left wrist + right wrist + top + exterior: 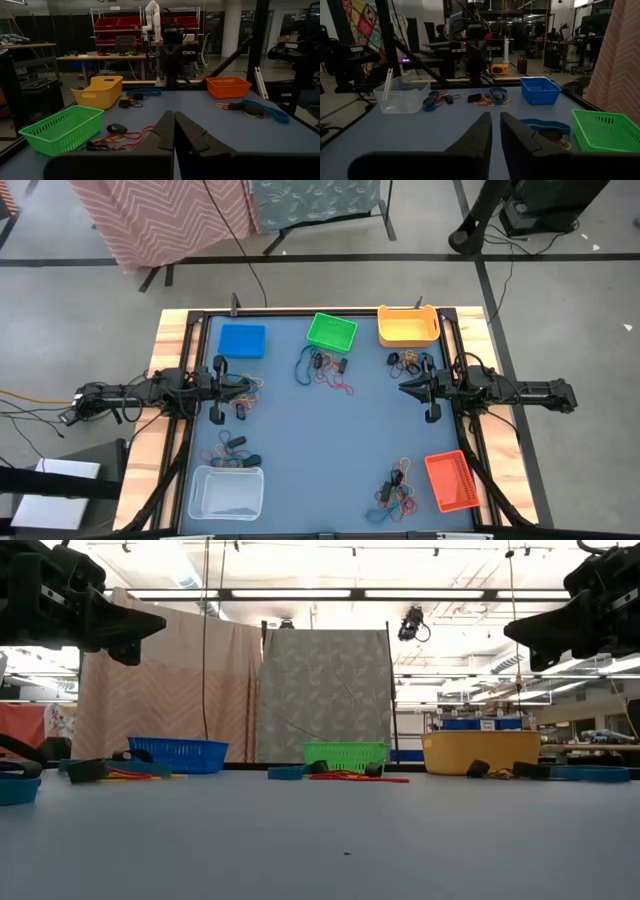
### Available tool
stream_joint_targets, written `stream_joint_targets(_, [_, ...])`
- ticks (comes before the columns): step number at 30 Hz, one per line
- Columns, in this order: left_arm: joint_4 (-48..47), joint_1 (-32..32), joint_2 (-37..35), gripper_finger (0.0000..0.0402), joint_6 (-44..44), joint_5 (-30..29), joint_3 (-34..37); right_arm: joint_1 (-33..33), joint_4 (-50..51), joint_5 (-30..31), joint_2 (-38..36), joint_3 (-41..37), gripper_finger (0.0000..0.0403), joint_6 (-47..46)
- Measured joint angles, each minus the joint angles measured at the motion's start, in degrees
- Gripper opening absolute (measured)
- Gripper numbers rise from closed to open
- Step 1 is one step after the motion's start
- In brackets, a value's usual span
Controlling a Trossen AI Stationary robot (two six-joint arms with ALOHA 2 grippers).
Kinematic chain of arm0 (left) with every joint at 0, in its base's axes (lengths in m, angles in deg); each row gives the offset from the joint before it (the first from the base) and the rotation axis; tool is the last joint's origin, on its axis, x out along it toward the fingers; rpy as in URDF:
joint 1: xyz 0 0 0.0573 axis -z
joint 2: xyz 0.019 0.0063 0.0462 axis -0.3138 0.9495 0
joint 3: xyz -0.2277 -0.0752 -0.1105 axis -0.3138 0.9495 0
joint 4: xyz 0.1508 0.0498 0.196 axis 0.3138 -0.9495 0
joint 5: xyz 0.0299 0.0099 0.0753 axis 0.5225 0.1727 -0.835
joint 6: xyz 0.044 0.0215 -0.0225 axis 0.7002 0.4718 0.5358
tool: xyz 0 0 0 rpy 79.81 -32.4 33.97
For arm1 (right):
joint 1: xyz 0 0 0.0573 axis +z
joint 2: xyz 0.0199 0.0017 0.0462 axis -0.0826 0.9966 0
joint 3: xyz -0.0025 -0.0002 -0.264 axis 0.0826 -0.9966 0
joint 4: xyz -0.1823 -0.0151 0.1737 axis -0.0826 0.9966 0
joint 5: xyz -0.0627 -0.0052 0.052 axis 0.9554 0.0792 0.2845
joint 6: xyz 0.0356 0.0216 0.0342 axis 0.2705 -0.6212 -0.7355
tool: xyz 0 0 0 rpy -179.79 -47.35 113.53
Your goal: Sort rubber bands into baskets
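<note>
The only legible writing is "TROSSEN" on a dark machine at the edge of the left wrist view. The desk [330,440] carries five baskets: blue basket [242,340], green basket [331,331] and yellow basket [407,326] along the far edge, the green one turned slightly askew; the clear basket [227,491] sits at the near left corner and the orange basket [450,480] at the near right, its long axis running near to far. Rubber bands lie in loose heaps: one beside the green basket [328,370], one by the yellow basket [406,362], one by the left arm [243,392], one above the clear basket [232,452], one left of the orange basket [397,492]. The middle of the desk is open blue surface. The left end effector [218,392] hangs above the left edge, pointing inward, its fingers pressed nearly together. The right end effector [412,387] hangs above the right side, pointing inward, fingers close with a thin gap, holding nothing.
</note>
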Motion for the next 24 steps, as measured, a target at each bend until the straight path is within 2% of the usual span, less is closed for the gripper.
stream_joint_targets(15, [0.01,0.01,0.00,0.0008,-0.01,0.00,-0.02,-0.01,0.00,0.00,0.02,0.00,0.0052,-0.01])
stream_joint_targets(19, [-0.01,0.00,0.00,0.0008,0.00,0.00,-0.02,0.00,-0.84,2.40,0.00,0.01,0.0052,-0.01])
stream_joint_targets(22, [-0.01,0.01,0.00,0.0008,-0.02,0.00,0.00,-0.01,-5.78,3.13,0.02,-0.01,0.0052,-1.02])
stream_joint_targets(24, [0.01,0.02,0.00,0.0008,0.00,0.00,-0.01,0.00,-12.25,2.26,0.02,0.00,0.0052,-5.34])
